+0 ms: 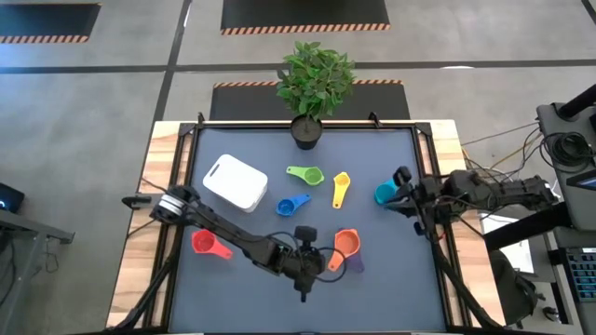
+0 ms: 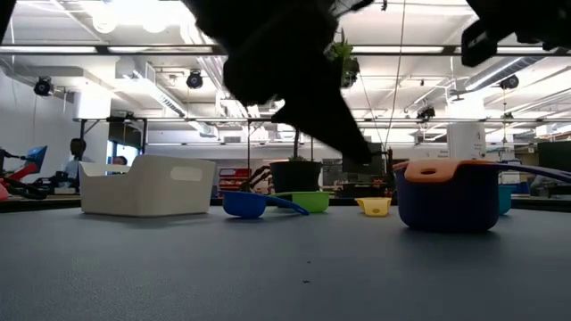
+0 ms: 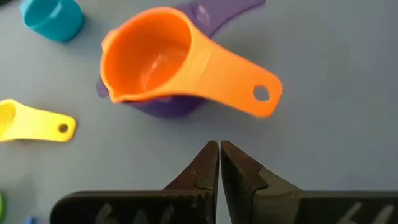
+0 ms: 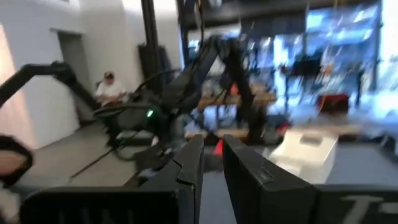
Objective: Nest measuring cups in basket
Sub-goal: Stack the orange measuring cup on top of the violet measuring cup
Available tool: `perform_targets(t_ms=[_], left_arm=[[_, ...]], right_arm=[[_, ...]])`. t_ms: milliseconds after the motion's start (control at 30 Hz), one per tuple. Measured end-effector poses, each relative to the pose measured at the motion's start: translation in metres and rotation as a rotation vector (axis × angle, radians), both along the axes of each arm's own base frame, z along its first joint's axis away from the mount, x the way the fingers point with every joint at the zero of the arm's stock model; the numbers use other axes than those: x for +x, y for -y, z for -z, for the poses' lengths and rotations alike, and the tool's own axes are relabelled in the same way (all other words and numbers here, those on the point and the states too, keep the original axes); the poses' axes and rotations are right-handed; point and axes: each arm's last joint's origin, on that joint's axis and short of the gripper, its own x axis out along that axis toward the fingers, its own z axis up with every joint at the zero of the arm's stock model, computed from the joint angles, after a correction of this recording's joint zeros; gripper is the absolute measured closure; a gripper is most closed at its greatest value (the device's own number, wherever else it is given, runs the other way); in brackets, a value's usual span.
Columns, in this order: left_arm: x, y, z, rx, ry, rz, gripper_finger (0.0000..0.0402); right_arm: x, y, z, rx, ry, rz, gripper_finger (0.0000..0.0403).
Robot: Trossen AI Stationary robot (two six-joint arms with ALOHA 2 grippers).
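Seen from above, the tabletop (image 1: 410,279) is a dark mat holding seven small measuring cups and one white basket (image 1: 236,181), which sits at about ten o'clock from the centre.

The left tool (image 1: 304,263) hovers near six o'clock, its fingers (image 3: 202,171) closed together and holding nothing. Just beside it, towards three o'clock, the orange cup (image 1: 345,243) already sits inside the purple cup (image 1: 356,264).

The right tool (image 1: 405,191) is moving at three o'clock next to the teal cup (image 1: 384,194), its fingers nearly touching and empty.

To do this step well, I would judge the left tool should open before moving in, then pinch the orange handle near its hole so both stacked cups stay level when lifted toward the basket.

Counting: one red cup (image 1: 209,244) at eight o'clock, one blue cup (image 1: 291,204) and one green cup (image 1: 307,174) near the centre, one yellow cup (image 1: 341,190), one teal, one orange, one purple. One potted plant (image 1: 312,86) stands at twelve o'clock.
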Motion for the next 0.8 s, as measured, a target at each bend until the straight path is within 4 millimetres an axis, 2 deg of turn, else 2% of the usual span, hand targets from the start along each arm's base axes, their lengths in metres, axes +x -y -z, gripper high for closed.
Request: perform_targets(t_ms=[267, 567, 800], left_arm=[[0.003, 0.002, 0.005, -0.032, 0.068, -0.022, 0.0402], [0.006, 0.003, 0.017, -0.047, 0.061, -0.042, 0.0402], [0.009, 0.006, 0.020, -0.072, 0.090, -0.049, 0.0401]], right_arm=[[-0.001, -0.014, 0.023, 0.126, -0.294, -0.095, 0.0355], [-0.009, -0.027, 0.045, 0.202, -0.550, -0.008, 0.0355], [-0.004, -0.040, 0.061, 0.217, -0.701, 0.021, 0.0355]])
